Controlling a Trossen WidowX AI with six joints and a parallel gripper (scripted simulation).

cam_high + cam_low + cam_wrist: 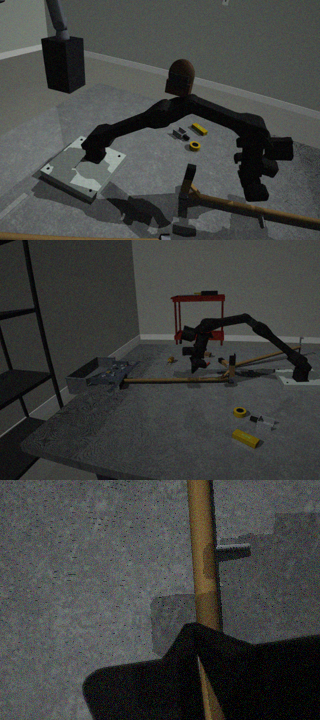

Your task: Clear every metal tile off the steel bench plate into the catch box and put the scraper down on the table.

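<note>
The long scraper (232,204) (165,380) (202,555) lies low along the table, a wooden pole with an upright black-and-wood grip at its arm-side end. Its dark far end is beside the steel bench plate (99,379). Several small metal tiles (111,373) are on the plate, one orange-looking; dim light and noise blur them. The catch box (77,384) is at the plate's far end; its inside is mostly hidden. My gripper (256,196) (193,369) (191,629) is shut with nothing between the fingers, above the scraper's pole and apart from it.
A second wooden pole (77,237) (268,356) with a hooked end lies near the arm's base. A short metal bar (262,221) (234,549) is beside the scraper. A yellow ring (194,146) (239,412), a clear bracket (265,422) and a yellow block (199,129) (245,438) lie on the table.
</note>
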